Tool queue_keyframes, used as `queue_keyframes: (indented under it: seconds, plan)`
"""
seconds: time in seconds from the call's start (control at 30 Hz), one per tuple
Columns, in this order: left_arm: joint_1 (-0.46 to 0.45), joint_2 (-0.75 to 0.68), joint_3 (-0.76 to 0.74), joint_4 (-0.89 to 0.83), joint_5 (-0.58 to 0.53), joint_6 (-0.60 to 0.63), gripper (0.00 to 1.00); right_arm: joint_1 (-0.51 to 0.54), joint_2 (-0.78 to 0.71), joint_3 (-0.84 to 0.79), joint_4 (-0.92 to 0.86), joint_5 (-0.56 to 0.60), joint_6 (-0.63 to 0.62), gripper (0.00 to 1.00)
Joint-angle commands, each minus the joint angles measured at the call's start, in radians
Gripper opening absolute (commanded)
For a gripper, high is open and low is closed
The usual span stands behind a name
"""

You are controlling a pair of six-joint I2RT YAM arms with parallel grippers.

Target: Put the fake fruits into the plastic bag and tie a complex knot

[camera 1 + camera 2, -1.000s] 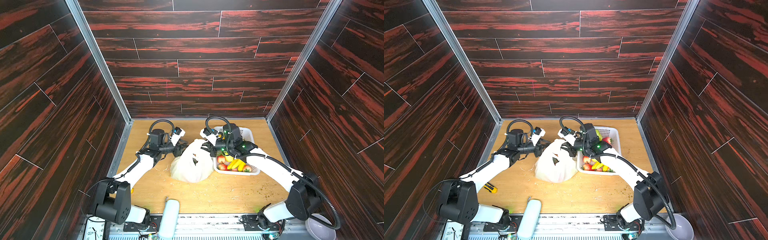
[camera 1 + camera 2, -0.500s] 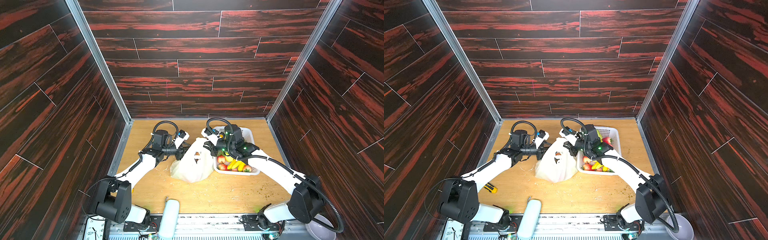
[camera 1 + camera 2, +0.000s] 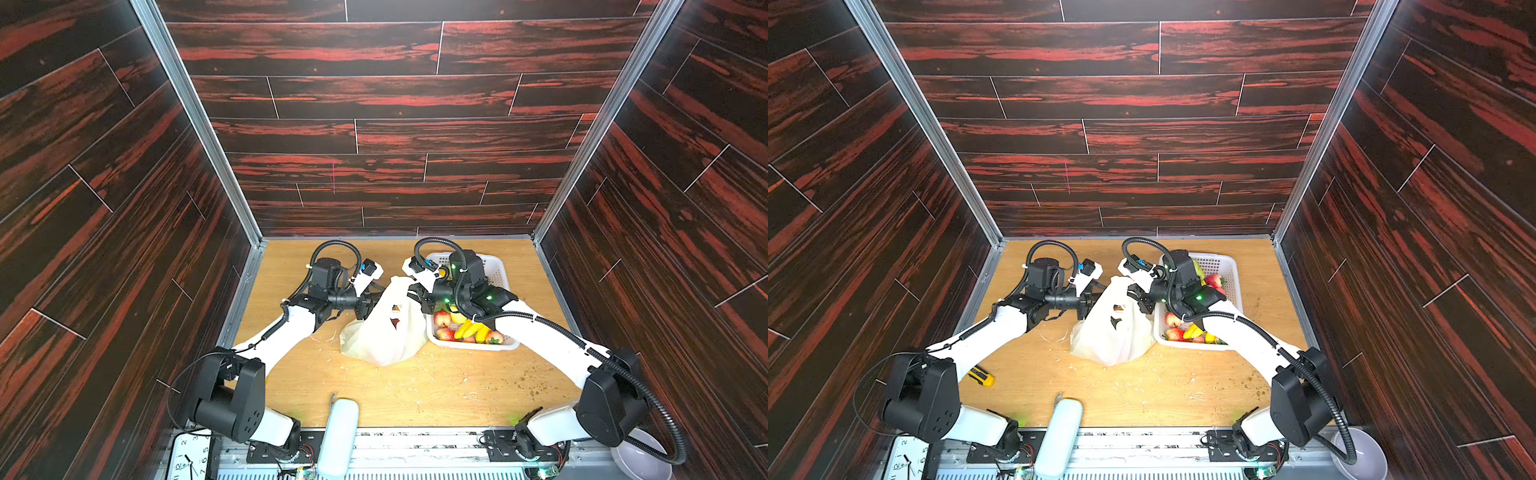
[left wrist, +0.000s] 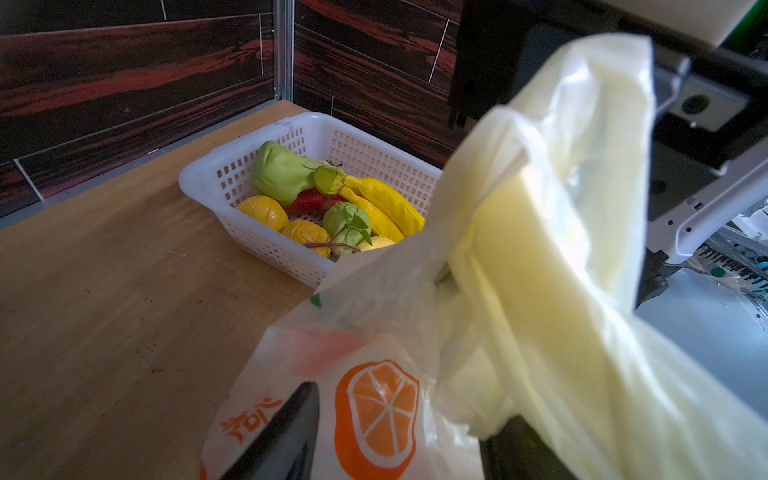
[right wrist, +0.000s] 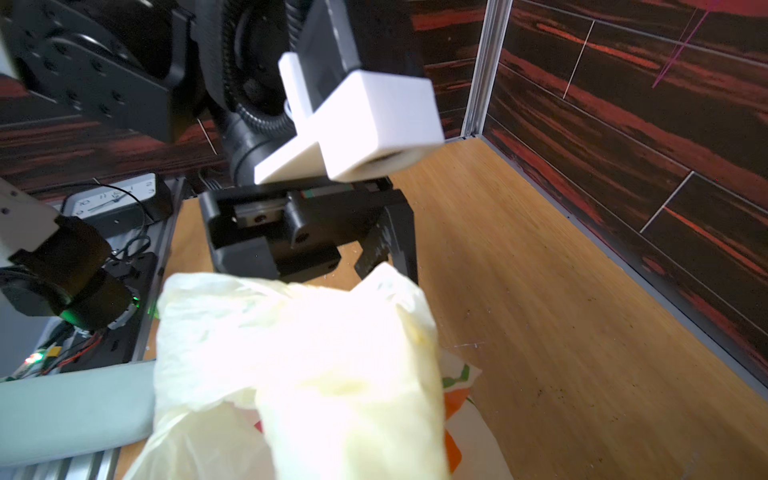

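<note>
We see the plastic bag [image 3: 382, 336] slumped on the tabletop [image 3: 415, 386] at lower centre in both top views, one handle pulled up and pinched in the closed right end effector [image 3: 417, 291], while the left end effector [image 3: 369, 302] stands wide at the bag's left flank, clamping nothing we can make out. The fake fruits [image 3: 465, 330] sit in the white basket [image 3: 500, 266] just right of the bag. We judge the film thin, limp and slippery, so take the bunched handle loops, not the wall; the fruits look light, rigid and glossy.
</note>
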Motion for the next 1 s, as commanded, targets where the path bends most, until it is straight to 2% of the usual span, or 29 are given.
queue_keyframes:
  seconds: [0.0,0.17,0.47,0.97]
  plan:
    - [-0.010,0.009,0.026,0.029,0.048,-0.006,0.64,0.006,-0.028,-0.017,0.026,-0.006,-0.002,0.00]
    - [-0.010,-0.001,0.021,-0.013,0.074,0.021,0.66,0.005,-0.034,-0.017,0.036,0.044,-0.009,0.00]
    - [-0.010,-0.049,-0.003,-0.129,0.033,0.116,0.66,-0.009,-0.039,-0.024,0.067,0.096,-0.015,0.00]
    - [-0.010,-0.023,0.001,0.011,0.050,-0.015,0.67,0.001,-0.011,-0.062,0.135,0.039,0.010,0.00]
